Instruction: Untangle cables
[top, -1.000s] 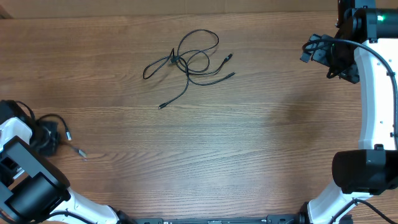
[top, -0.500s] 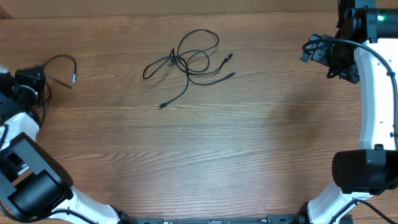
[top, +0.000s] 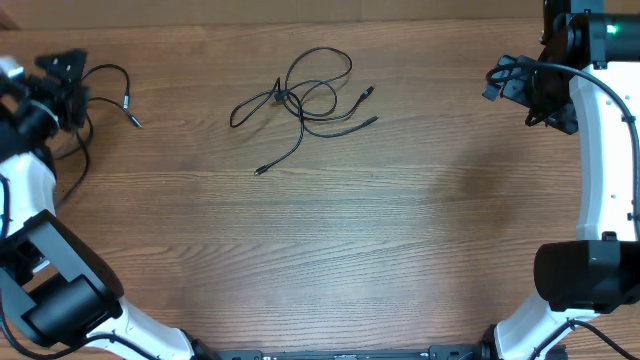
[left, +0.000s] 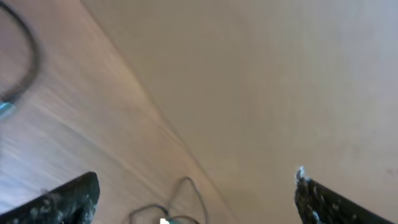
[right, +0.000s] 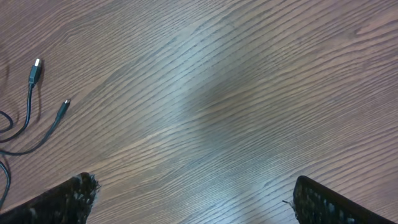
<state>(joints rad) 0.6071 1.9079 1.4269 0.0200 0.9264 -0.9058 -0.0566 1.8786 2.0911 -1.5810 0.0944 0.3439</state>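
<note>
A tangle of thin black cables lies looped on the wooden table, left of centre at the back. One separate black cable curves off near my left gripper at the far left. In the blurred left wrist view, the left gripper is open with nothing between its fingers. The separate cable shows at upper left there and the tangle sits far ahead. My right gripper hovers at the back right. It is open over bare wood, with two plug ends of the cables to its left.
A pale wall or board rises behind the table's far edge. The white right arm runs along the right side, and the left arm along the left edge.
My left arm swung from the near left to the far left corner, carrying the single cable, and its jaws opened wide. The right arm and the tangle have not moved.
</note>
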